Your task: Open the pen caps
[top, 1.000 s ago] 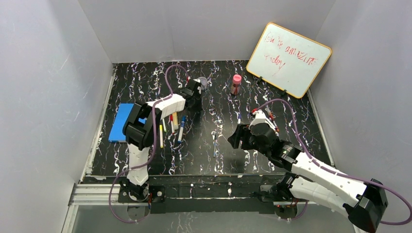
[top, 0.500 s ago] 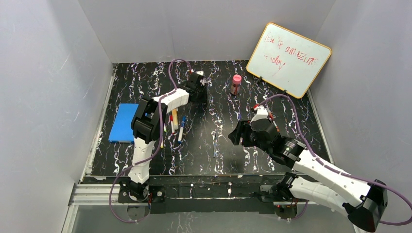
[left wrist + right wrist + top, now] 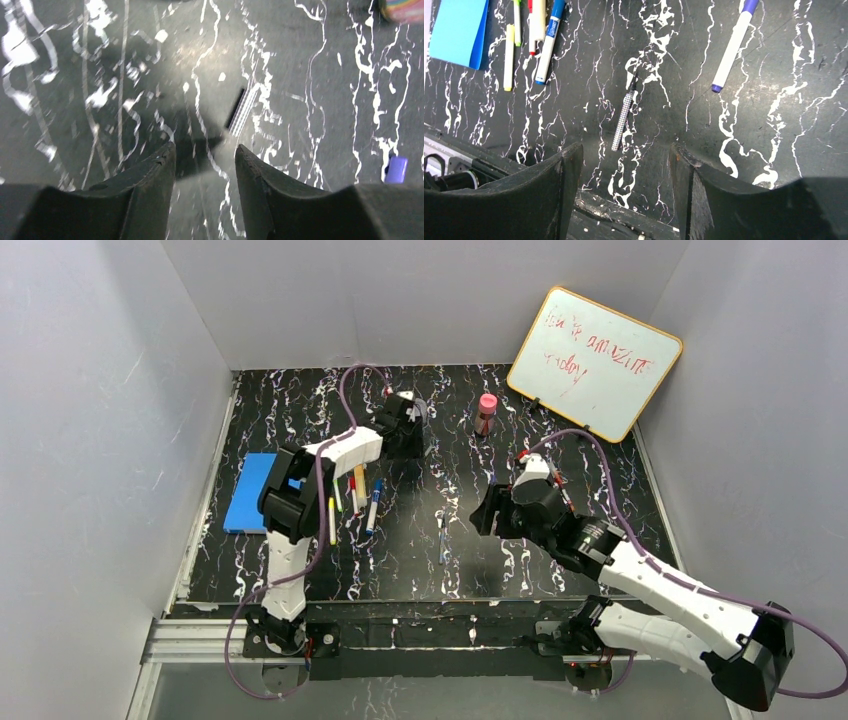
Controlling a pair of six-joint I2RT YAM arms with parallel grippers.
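My left gripper [image 3: 403, 430] is open and empty at the back middle of the mat; in its wrist view the fingers [image 3: 150, 175] hover over bare mat. A short striped black-and-white piece [image 3: 241, 112] lies just ahead, and a small purple cap [image 3: 397, 169] lies at the right. My right gripper [image 3: 486, 513] is open and empty above the mat's middle. Below it lie a thin checkered pen [image 3: 624, 117] and a white marker with purple ends [image 3: 731, 47]. A cluster of pens [image 3: 352, 495] lies by the left arm, with a blue-capped marker [image 3: 549, 42] and a yellow highlighter [image 3: 509, 57].
A blue pad [image 3: 250, 492] lies at the left of the mat. A pink-capped bottle [image 3: 486, 413] stands at the back. A whiteboard [image 3: 594, 360] leans at the back right. More pens [image 3: 553, 478] lie beside the right arm. Grey walls enclose the mat.
My left gripper has moved toward the back of the mat and then a little left, its view blurred by motion. My right gripper has crept slightly toward the back.
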